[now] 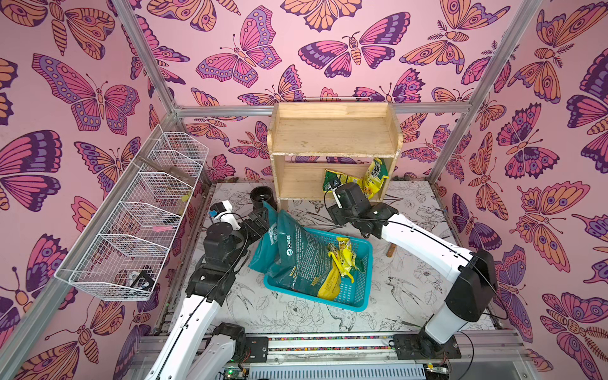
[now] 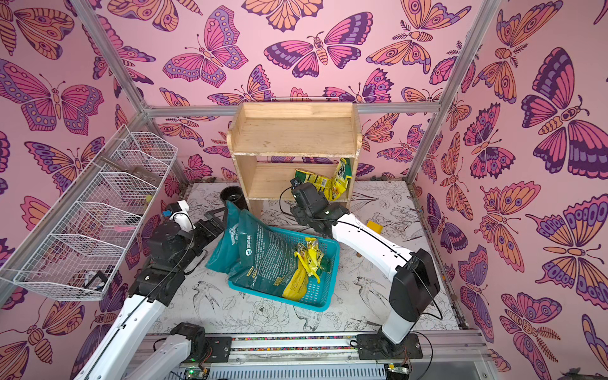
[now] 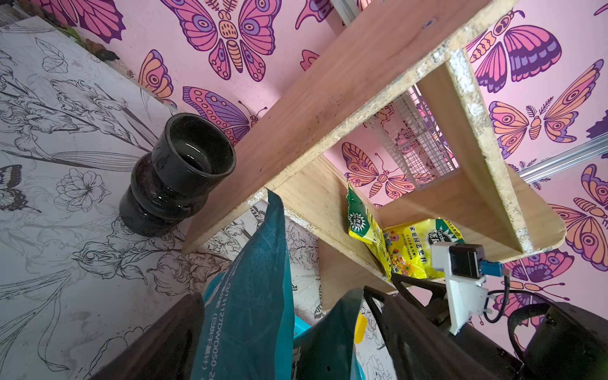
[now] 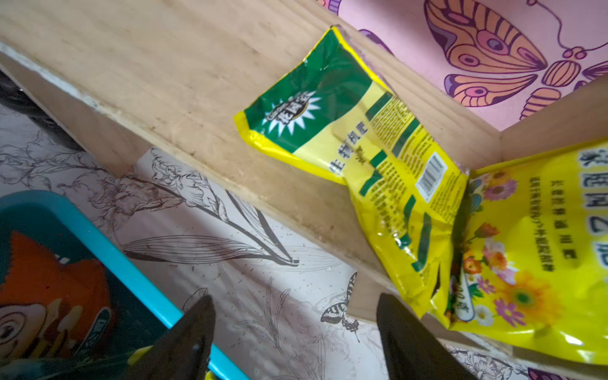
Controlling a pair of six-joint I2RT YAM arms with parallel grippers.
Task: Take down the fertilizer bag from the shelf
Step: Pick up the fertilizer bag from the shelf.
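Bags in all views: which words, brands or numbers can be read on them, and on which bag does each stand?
"家庭园艺肥料": yellow flowered bag on the shelf.
"花园宝": star logo of the green-and-yellow bag.
"DWD050", part of a longer code: big teal bag.
Fine print and barcode digits on all bags, and the teal bag's white brand name: too small or blurred to read.

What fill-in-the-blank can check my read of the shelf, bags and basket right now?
The two yellow bags lie on the shelf's ____ tier.
The big teal bag sits in the blue ____.
The right gripper is ____, its fingers holding nothing.
The vase beside the shelf is ____.
Missing: lower; basket; open; black.
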